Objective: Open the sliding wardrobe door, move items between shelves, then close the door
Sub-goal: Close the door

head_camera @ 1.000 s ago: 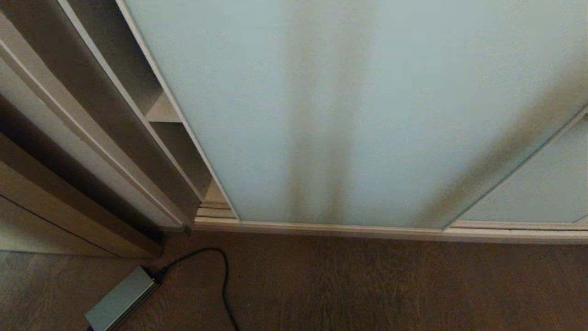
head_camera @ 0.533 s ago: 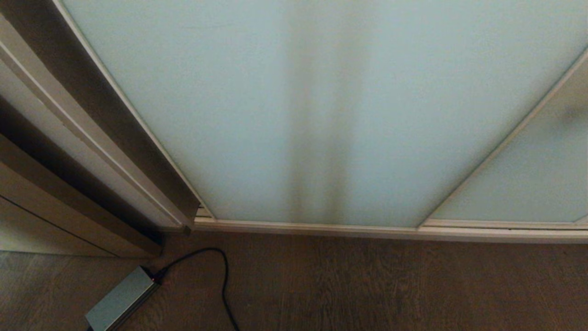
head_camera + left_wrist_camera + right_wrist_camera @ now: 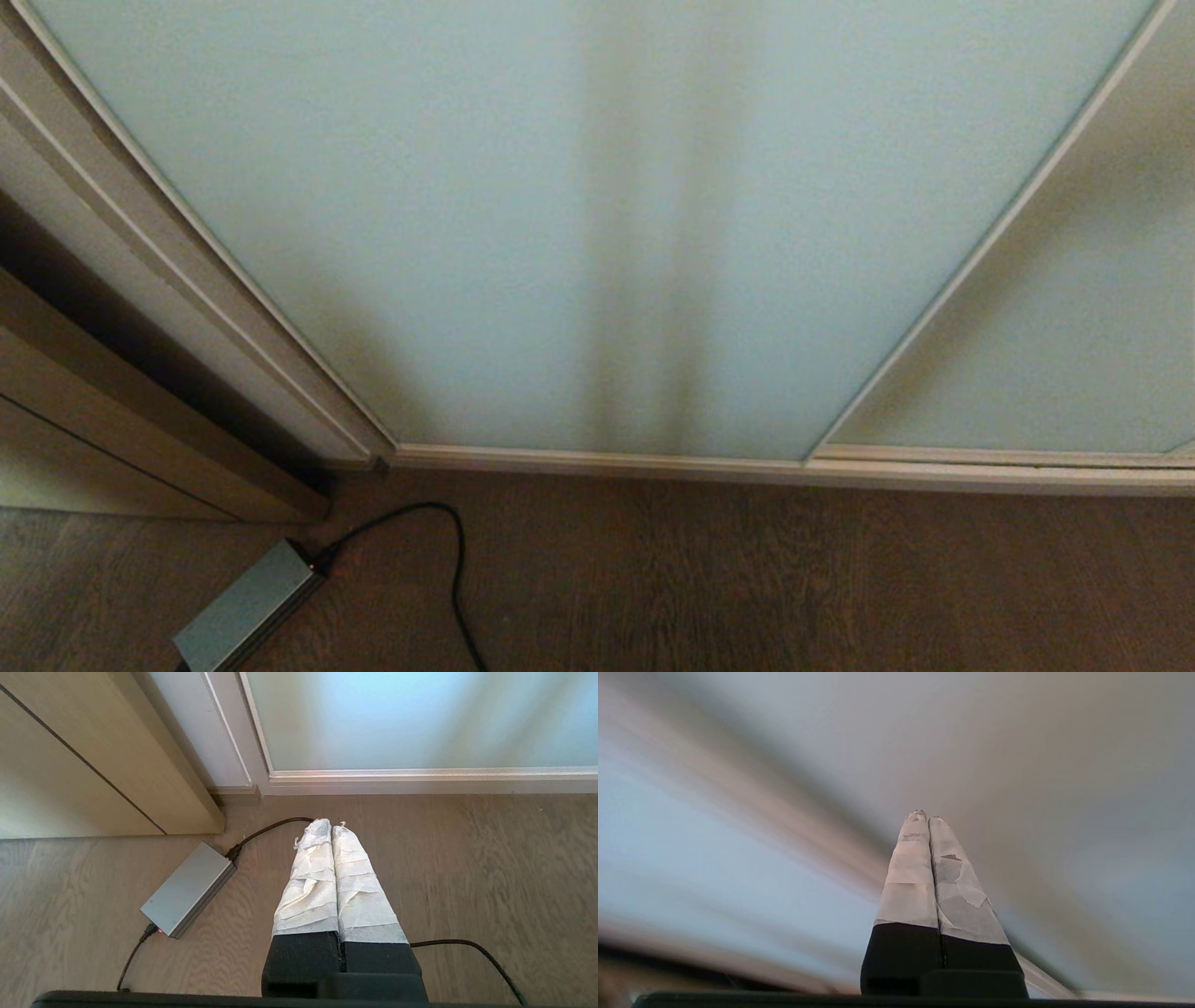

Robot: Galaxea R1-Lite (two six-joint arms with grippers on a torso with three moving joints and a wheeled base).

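Observation:
The sliding wardrobe door [image 3: 560, 233], pale blue-green frosted glass in a thin off-white frame, fills most of the head view. Its left edge meets the wardrobe's side frame [image 3: 187, 271]. The shelves and the items are hidden behind it. Neither arm shows in the head view. My right gripper [image 3: 927, 815] is shut with nothing in it, its taped fingers held up before blurred pale glass. My left gripper [image 3: 331, 825] is shut and empty too, hanging parked over the wooden floor in front of the door's bottom rail [image 3: 420, 773].
A second frosted panel [image 3: 1074, 327] lies behind the door at the right. A grey power brick [image 3: 245, 607] with a black cable [image 3: 456, 560] lies on the floor at the lower left. A wood-coloured cabinet [image 3: 112, 420] stands left of the wardrobe.
The door has slid left and shut the gap where the shelves showed. Its right edge has moved left too, uncovering more of the rear panel.

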